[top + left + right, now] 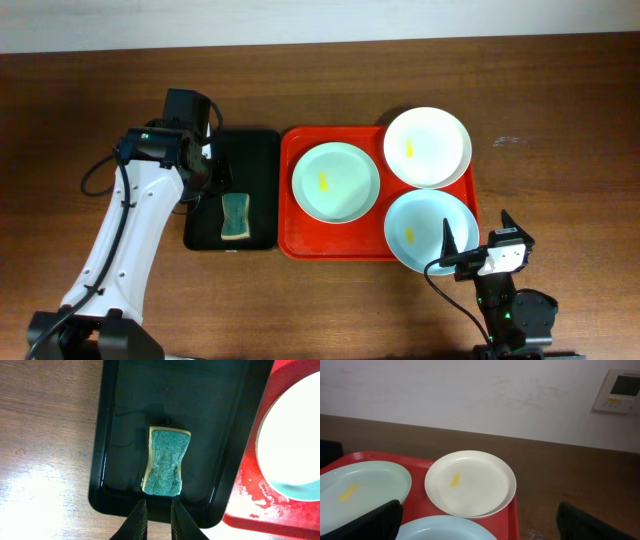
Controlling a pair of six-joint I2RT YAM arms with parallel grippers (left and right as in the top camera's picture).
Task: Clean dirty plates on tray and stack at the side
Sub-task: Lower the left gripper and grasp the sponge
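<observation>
Three plates (336, 181) overhead; left wrist, one.

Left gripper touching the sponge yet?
Apart. The left wrist view shows a thin strip of black tray between the left gripper and the sponge.

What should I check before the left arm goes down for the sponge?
1. Sponge lies flat and free in the black tray: ok.
2. Left gripper hangs up by the sponge's far end: ok.
3. Left jaws set wider than the sponge: not ok, the gap is narrow.
4. Right gripper open and empty: ok.
5. Yellow smear in view on the mint plate, white plate and blue plate on the red tray: ok.
</observation>
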